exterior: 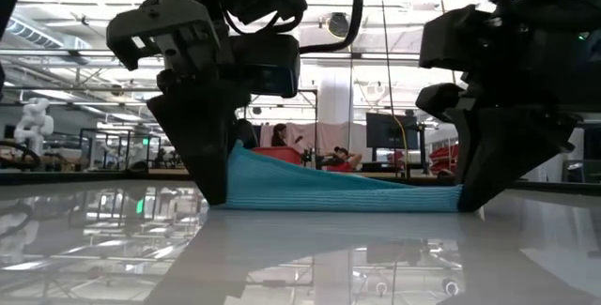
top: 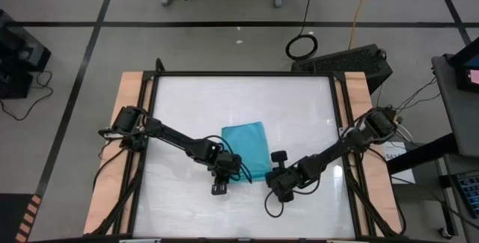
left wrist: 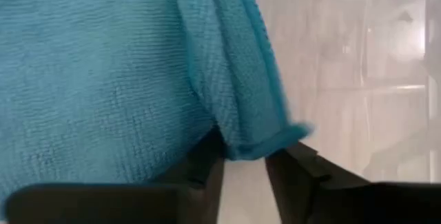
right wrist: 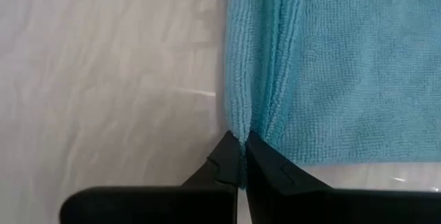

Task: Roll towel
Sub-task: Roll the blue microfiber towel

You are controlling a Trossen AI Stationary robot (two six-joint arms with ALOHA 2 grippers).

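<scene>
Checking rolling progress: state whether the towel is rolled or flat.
Not rolled: the towel lies folded flat, near edge resting on the table between the left gripper and right gripper.

Bright overhead lights glare off the glossy table (exterior: pixel 310 258); low-view arms are backlit silhouettes.

Hidden or cut-off items:

- Towel (top: pixel 247 150): in the high view, its near corners lie under the left gripper (top: pixel 227 174) and the right gripper (top: pixel 274 177). In the left wrist view the towel (left wrist: pixel 103 79) runs off the picture's edges. In the right wrist view the towel (right wrist: pixel 344 65) is likewise cut off.
- Low view: the upper parts of both arms pass out of the picture. The towel's (exterior: pixel 329 190) near corners are covered by the left gripper (exterior: pixel 211 178) and the right gripper (exterior: pixel 474 192).
- Tabletop (top: pixel 299 108): its near edge is cut off at the bottom of the high view.
- People (exterior: pixel 315 155) beyond the table in the low view: too small to describe.
</scene>
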